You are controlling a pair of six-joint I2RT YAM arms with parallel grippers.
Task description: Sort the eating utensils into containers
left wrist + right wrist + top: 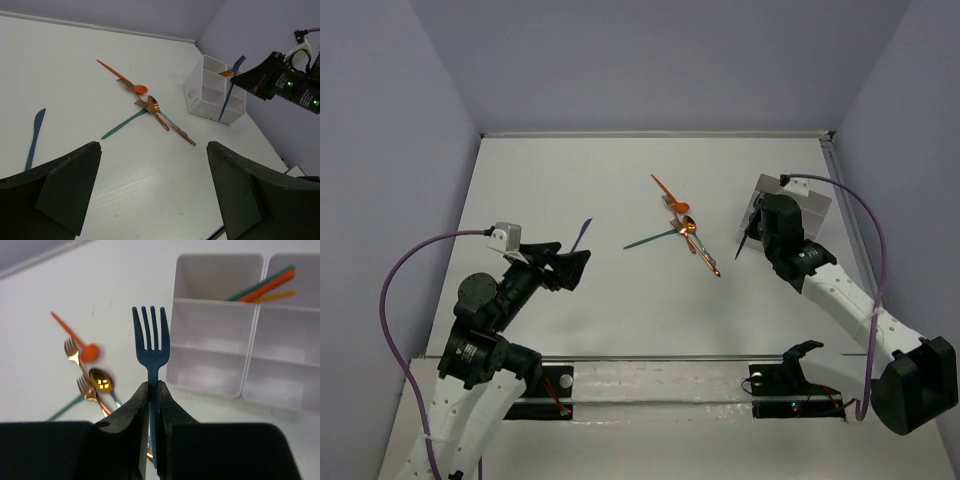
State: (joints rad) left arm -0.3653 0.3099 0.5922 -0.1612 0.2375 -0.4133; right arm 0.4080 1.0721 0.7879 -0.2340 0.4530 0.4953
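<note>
The teal fork (151, 340) looks light and thin, a moulded plastic piece that is stiff enough to stand upright yet likely to flex or twist if pressed sideways. Its smooth, narrow handle probably offers little friction, so it could swivel in a pinch. The best hold is across the flat of the handle, near the neck below the tines, and that is where the right gripper (154, 390) has it. The jaws are closed on the handle, with the tines pointing up and the lower end hanging free.

The fork is held in the air beside the divided tray (216, 301), on the side facing the table's middle. The tray stands near the right edge of the table (540, 180).

The fork is dark teal, has four tines and a matte finish. The tray is translucent white, and one far compartment already holds teal, orange and yellow handles (265, 285).

An orange spoon (122, 79), a copper spoon (153, 104) and other thin utensils lie crossed mid-table. A teal knife (34, 137) lies alone toward the left edge. The left gripper (578, 268) hovers near it with its jaws wide apart, holding nothing.
</note>
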